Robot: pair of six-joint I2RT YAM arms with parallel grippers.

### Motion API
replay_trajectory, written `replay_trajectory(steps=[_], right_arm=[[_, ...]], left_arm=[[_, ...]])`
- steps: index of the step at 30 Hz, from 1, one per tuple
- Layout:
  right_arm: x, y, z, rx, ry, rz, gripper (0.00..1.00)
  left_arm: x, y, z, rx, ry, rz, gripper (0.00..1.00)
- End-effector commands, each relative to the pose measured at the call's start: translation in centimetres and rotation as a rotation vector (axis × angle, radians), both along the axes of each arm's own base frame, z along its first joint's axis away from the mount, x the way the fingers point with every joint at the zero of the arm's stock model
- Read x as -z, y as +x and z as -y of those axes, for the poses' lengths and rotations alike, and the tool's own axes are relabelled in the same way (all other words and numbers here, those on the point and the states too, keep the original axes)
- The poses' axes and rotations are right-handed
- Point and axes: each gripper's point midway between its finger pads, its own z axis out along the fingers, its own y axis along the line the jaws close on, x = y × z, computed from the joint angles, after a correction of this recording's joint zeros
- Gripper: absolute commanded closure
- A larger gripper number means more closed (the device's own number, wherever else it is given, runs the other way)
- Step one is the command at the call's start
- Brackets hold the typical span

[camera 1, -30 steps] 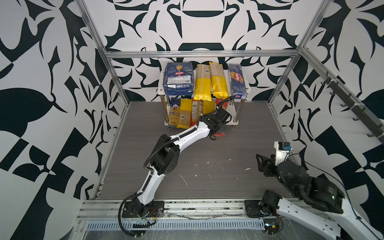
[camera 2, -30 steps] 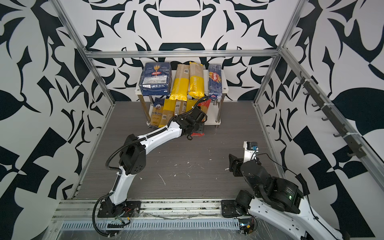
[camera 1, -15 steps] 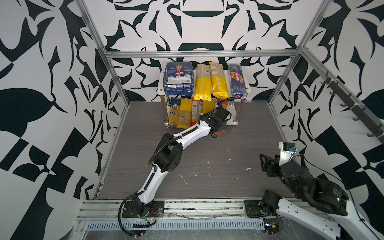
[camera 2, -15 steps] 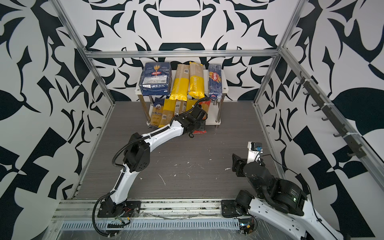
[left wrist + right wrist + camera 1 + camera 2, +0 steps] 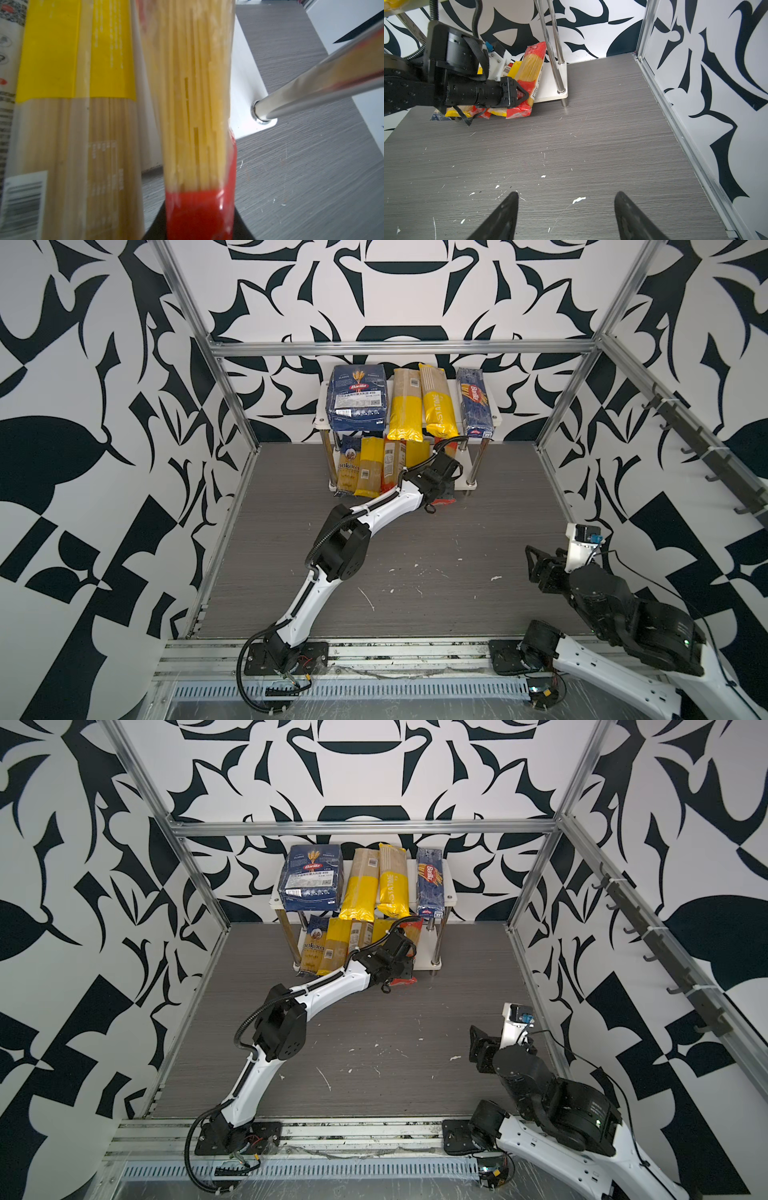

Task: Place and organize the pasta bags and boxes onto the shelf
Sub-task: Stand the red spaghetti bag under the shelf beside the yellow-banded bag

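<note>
The left claw (image 5: 199, 220) flanks the red end of a red-and-clear bag (image 5: 195, 104) lying on the lower board of the shelf (image 5: 245, 83), between a yellow-and-clear bag (image 5: 68, 62) and a chrome post (image 5: 311, 83). I cannot tell whether it is pinching the bag. The right claw (image 5: 566, 195) hangs released, fingers wide apart, over the bare bench (image 5: 591, 145)

Left arm (image 5: 386, 506) extended, red bag (image 5: 444, 502) nudged farther onto shelf (image 5: 322, 416); right arm (image 5: 598, 593) shifted rightward.
</note>
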Motion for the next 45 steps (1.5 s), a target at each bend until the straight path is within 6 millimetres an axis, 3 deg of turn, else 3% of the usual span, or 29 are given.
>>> replay_trajectory(steps=[1, 6, 9, 17, 30, 36, 45], right_arm=[[-1.1, -0.1, 1.0, 0.039, 0.023, 0.034, 0.25], [-1.4, -0.2, 1.1, 0.041, 0.016, 0.039, 0.24], [-1.5, -0.2, 1.2, 0.043, 0.016, 0.040, 0.24], [-1.3, -0.1, 1.1, 0.041, 0.009, 0.031, 0.23], [-1.0, 0.0, -0.1, 0.007, 0.040, 0.004, 0.23], [-1.1, 0.0, -0.5, -0.001, 0.060, -0.001, 0.23], [-1.0, -0.1, -0.8, -0.014, 0.076, -0.010, 0.24]], left_arm=[[-7.1, 2.8, 1.7, -0.025, -0.175, 0.167, 0.61], [-7.2, 3.0, 1.8, -0.022, -0.184, 0.163, 0.38], [-6.8, 3.0, 1.9, -0.014, -0.182, 0.154, 0.33], [-5.8, 1.8, 1.6, -0.001, -0.189, 0.101, 0.32], [-5.1, -1.8, -1.6, -0.020, -0.216, 0.051, 0.32], [-5.2, -3.9, -1.8, 0.004, -0.216, 0.036, 0.33], [-3.7, -6.7, -1.8, 0.034, -0.208, 0.000, 0.33]])
